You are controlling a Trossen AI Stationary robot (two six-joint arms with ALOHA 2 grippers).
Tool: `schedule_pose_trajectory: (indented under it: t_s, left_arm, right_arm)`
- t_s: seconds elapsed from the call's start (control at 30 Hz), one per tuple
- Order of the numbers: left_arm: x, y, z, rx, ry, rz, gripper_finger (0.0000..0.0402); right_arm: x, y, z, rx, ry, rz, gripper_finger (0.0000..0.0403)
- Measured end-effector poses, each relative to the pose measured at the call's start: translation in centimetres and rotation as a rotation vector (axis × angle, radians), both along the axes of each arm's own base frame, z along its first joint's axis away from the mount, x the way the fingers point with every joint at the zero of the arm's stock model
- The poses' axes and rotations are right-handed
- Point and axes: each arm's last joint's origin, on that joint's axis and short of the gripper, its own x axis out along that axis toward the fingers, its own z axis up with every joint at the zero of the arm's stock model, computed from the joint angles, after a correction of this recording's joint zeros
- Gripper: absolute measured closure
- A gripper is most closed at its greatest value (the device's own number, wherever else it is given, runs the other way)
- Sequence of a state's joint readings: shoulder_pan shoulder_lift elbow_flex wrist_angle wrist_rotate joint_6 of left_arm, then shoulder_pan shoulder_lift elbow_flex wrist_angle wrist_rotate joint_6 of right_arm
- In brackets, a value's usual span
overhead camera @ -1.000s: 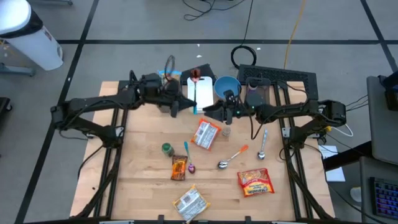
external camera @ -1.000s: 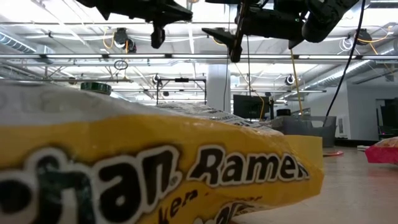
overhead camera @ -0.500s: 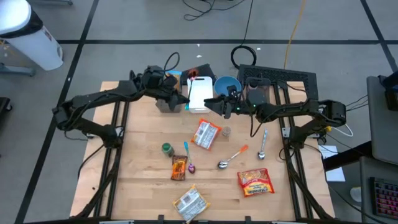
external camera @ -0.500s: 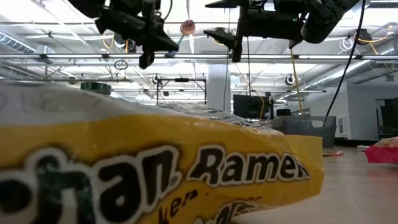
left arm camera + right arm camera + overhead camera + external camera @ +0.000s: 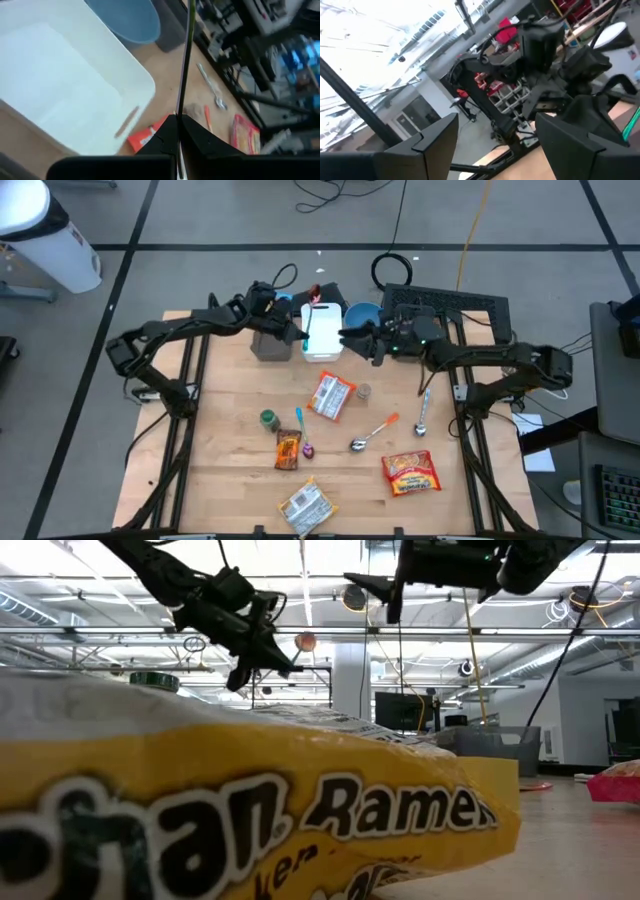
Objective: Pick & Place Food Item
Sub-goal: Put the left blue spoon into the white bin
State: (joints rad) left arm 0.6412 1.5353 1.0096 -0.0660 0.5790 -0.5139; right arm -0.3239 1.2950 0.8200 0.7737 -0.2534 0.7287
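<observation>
My left gripper (image 5: 179,131) is shut on a thin green stick (image 5: 187,55) that ends in a round reddish head (image 5: 305,640). It hangs in the air over the white bin (image 5: 322,332) at the table's far middle; whether the stick is a spoon or a lollipop does not show. My right gripper (image 5: 348,336) hovers open and empty beside the blue bowl (image 5: 366,313), pointing toward my left gripper. Food packets lie flat on the wood: an orange-and-white one (image 5: 331,395), a red ramen packet (image 5: 410,472) and a pale one (image 5: 305,505). My left gripper pinches the stick's lower end (image 5: 180,116) between its two shut fingers. The stick runs across the fingers rather than in line with them. It is lifted clear above the white bin, its reddish head at the far free end.
A grey box (image 5: 268,345) stands left of the white bin. A green-capped jar (image 5: 268,419), a dark snack bar (image 5: 288,448), a small jar (image 5: 365,391) and three spoons (image 5: 300,430) (image 5: 375,430) (image 5: 423,415) lie mid-table. A ramen packet (image 5: 250,810) fills the low view's foreground.
My left gripper has come down and tipped forward with the stick, still shut on it, so the reddish head now sits lower. My right gripper has risen a little and drawn toward the far edge, staying open.
</observation>
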Motion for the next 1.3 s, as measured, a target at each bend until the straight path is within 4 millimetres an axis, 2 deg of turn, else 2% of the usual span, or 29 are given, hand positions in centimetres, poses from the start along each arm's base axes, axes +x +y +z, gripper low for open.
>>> schedule_pose_trajectory:
  t_s: [0.13, 0.27, 0.33, 0.43, 0.7, 0.97, 1.3]
  left_arm:
    - [0.9, 0.4, 0.0, -0.005, 0.013, 0.063, 0.0396]
    - [2.4, 1.0, 1.4, 0.043, 0.089, 0.079, 0.0395]
    - [3.2, 1.5, 2.0, 0.063, 0.18, 0.092, 0.0396]
    - [4.4, 2.5, 2.2, 0.059, 0.309, 0.086, 0.0396]
    - [7.4, 4.0, 1.2, -0.003, 0.414, 0.011, 0.0394]
    - [7.3, 4.0, 0.2, -0.067, 0.492, 0.011, 0.0395]
    - [6.9, 4.4, 0.1, -0.054, 0.526, 0.063, 0.0396]
  right_arm:
    - [-1.8, -0.8, 1.0, -0.057, 0.033, -0.042, 0.0149]
    - [-3.3, -1.5, 1.5, -0.093, 0.081, -0.081, 0.0149]
    - [-3.8, -1.8, 1.4, -0.083, 0.118, -0.098, 0.0149]
    - [-4.3, -2.0, 1.3, -0.071, 0.152, -0.098, 0.0149]
    - [-4.4, -2.0, 1.0, -0.082, 0.184, -0.045, 0.0149]
    - [-4.7, -1.9, -0.9, -0.031, 0.181, -0.04, 0.0149]
    - [-5.4, -1.5, -2.5, 0.035, 0.059, -0.033, 0.0149]
